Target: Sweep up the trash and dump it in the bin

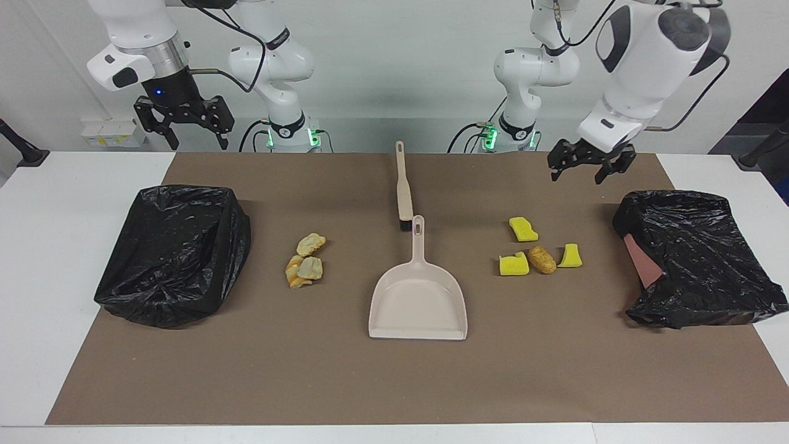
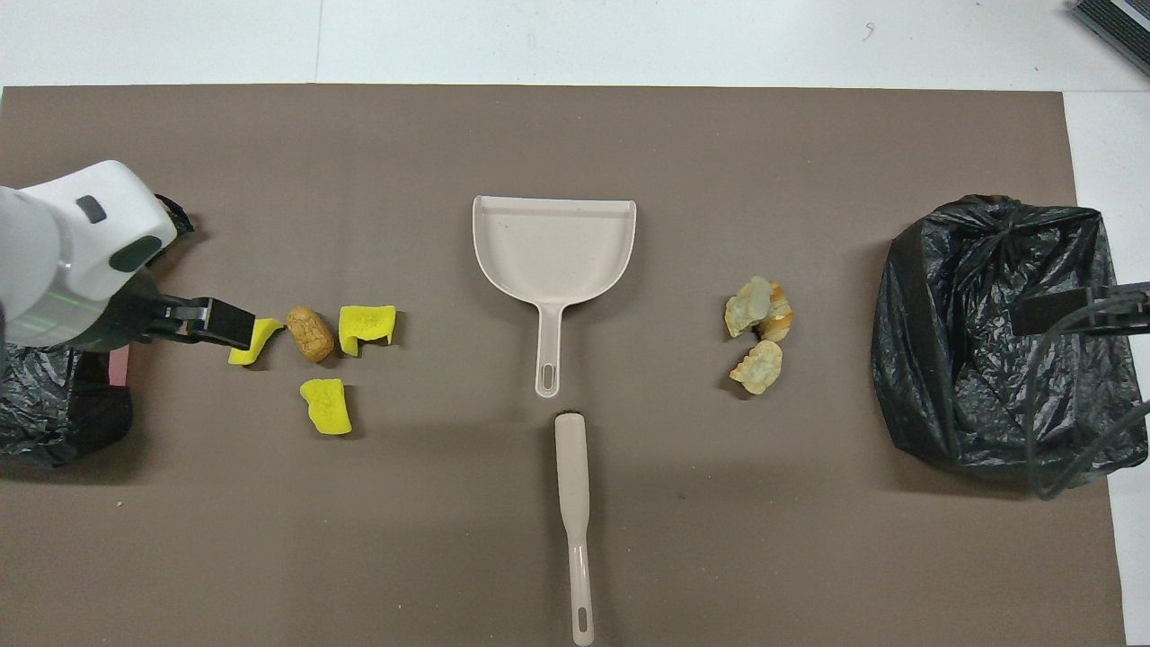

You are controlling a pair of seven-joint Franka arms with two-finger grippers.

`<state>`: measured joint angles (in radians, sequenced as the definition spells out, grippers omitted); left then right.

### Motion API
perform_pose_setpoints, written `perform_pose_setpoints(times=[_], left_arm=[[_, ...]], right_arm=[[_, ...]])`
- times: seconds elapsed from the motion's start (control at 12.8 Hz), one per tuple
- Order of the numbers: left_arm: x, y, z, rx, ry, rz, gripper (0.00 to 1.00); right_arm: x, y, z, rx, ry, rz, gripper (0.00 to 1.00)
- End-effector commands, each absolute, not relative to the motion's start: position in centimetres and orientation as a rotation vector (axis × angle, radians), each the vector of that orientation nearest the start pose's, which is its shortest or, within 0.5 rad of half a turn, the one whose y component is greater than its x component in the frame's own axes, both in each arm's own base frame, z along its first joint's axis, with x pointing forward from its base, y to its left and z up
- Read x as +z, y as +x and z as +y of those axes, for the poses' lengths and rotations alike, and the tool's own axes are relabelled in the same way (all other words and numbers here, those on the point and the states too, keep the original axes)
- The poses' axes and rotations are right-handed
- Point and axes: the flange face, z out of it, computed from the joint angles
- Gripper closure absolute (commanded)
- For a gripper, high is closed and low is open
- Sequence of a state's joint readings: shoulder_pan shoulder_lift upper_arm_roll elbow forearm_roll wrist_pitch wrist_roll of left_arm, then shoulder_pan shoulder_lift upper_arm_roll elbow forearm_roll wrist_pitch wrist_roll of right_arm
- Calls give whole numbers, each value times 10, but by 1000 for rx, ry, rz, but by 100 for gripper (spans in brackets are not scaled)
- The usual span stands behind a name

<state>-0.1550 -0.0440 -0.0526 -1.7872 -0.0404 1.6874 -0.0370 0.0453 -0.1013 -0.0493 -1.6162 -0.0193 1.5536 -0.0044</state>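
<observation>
Trash lies in two clusters on our worktop (image 1: 111, 394): yellow sponge chunks (image 1: 513, 265) with a brown lump (image 1: 542, 259) right of centre in the facing view, pastry pieces (image 1: 306, 260) left of centre. Between them sit the dustpan (image 1: 418, 302) and brush (image 1: 402, 185). Our left claw (image 1: 585, 166) hangs open at upper right; our right claw (image 1: 183, 126) waits open at upper left above a black-bagged bin (image 1: 175, 253).

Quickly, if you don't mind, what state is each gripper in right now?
Left gripper: open, empty, up over the mat.
Right gripper: open, empty, raised near its bin.
</observation>
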Motion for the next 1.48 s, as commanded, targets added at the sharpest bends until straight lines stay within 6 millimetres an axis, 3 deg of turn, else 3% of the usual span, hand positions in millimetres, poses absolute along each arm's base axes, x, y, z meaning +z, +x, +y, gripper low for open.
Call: perform_pose_setpoints(times=[0.0,0.23,0.39,0.47,0.7,0.86,1.01,1.32,1.4], left_arm=[[527,508,-142,84,-3194,298,0],[486,483,-197,112,-3183,328,0],[468,466,-226,122,-3176,337,0],[458,454,-251,127,-3168,373,0],[410,402,-309,112,-3160,363,0],[388,368,-340,84,-3164,364,0],[371,334,-374,81,-3161,371,0],[365,289,-414,94,-3200,442,0],[364,286,-416,95,-3203,431,0]], right_arm=[[650,515,-9,-48,-3147,-36,0],[624,526,-5,-67,-3146,-32,0],[605,534,0,-46,-3146,-57,0],[596,535,1,-12,-3147,-62,0],[587,531,5,24,-3142,-73,0],[580,529,14,43,-3138,-99,0],[576,529,13,58,-3135,-142,0],[565,525,13,99,-3129,-200,0],[565,525,13,99,-3129,-200,0]])
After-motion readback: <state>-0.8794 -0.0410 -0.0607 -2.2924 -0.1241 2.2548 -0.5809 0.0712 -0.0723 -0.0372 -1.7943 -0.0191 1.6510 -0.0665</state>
